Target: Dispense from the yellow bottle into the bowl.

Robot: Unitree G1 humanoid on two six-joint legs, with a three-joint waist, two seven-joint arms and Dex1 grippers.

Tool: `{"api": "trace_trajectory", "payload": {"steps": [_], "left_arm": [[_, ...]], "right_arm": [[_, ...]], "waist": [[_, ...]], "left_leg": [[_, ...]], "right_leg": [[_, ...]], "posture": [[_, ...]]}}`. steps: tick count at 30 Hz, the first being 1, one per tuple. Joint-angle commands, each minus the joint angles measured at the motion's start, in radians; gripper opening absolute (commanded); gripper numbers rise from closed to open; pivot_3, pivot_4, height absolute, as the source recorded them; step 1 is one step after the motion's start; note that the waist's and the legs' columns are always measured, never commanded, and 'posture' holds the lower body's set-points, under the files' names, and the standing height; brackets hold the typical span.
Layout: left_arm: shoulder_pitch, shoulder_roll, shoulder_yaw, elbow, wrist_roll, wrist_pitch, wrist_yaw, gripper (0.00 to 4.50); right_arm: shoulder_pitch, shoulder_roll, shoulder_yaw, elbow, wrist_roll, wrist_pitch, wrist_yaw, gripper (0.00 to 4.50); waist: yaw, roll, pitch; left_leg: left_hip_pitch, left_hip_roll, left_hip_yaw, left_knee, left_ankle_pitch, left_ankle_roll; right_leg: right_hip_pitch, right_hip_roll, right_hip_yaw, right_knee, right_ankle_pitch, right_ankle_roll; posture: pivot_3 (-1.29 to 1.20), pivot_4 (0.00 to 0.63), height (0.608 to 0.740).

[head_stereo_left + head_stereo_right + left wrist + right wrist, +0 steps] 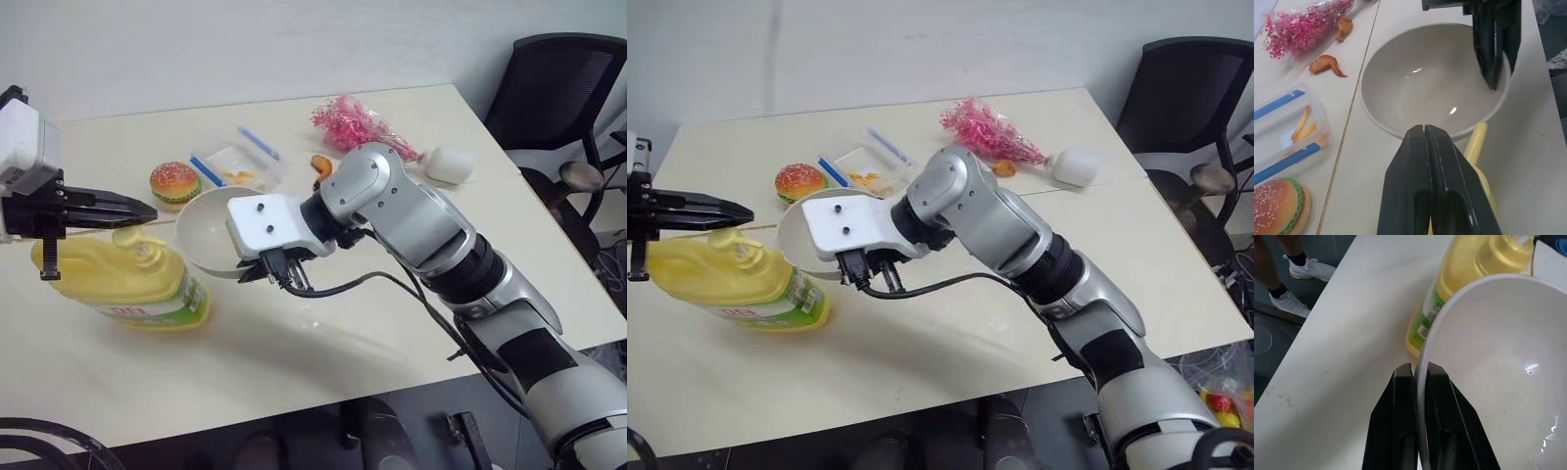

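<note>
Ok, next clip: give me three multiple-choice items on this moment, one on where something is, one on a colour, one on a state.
1. Where is the bowl?
A. held up beside the yellow bottle's pump
B. on the chair
C. inside the clear container

2. What colour are the clips on the clear container?
A. red
B. blue
C. green

3. How is the left gripper?
A. wide open
B. shut on the burger
C. shut, holding nothing

Key: 1 A, the right gripper pinches the bowl's rim next to the bottle; 2 B, blue strips show in the left wrist view; 3 C, its fingers meet above the pump.
</note>
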Motion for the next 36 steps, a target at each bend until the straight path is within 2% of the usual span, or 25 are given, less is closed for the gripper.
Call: {"api": "trace_trajectory", "payload": {"steps": [1,11,20,25,36], "left_arm": [[-0.036,0.004,0.017,0.030,0.005,0.007,0.003,0.05],[-0.040,0.014,0.091,-0.030,-0.047,0.111,0.006,0.05],[0.107,0.018,0.247,-0.102,-0.041,0.187,-0.042,0.05],[0.217,0.001,0.305,-0.122,0.021,0.148,-0.060,0.05],[0.293,-0.013,0.322,-0.134,0.049,0.092,-0.051,0.05]], "right_arm": [[-0.033,0.019,0.002,-0.013,0.014,-0.060,0.025,0.00],[-0.045,0.070,0.007,0.027,0.006,-0.070,0.020,0.00],[-0.039,0.076,0.020,0.032,-0.002,-0.097,0.022,0.00],[-0.031,0.069,0.025,0.043,-0.008,-0.126,0.029,0.00],[-0.016,0.065,0.031,0.070,-0.023,-0.189,0.032,0.00]], "waist": [[-0.001,0.000,0.000],[-0.005,0.000,0.000],[-0.018,0.000,0.000],[-0.019,0.000,0.000],[-0.019,0.000,0.000]], "left_leg": [[0.000,0.000,0.000,0.000,0.000,0.000],[0.000,0.000,0.000,0.000,0.000,0.000],[0.000,0.000,0.000,0.000,0.000,0.000],[0.001,0.000,0.000,-0.001,0.000,0.000],[0.001,0.000,0.000,-0.001,0.000,-0.001]], "right_leg": [[0.000,0.000,0.000,0.000,0.000,0.000],[0.000,0.000,0.000,0.000,0.000,0.000],[0.000,0.000,0.000,0.001,0.000,-0.001],[-0.001,0.000,0.000,0.000,-0.001,-0.001],[0.000,0.000,0.001,0.001,-0.001,-0.001]], "posture": [[0.00,0.150,0.740],[0.00,0.150,0.740],[0.00,0.150,0.740],[0.00,0.150,0.740],[0.00,0.150,0.740]]}}
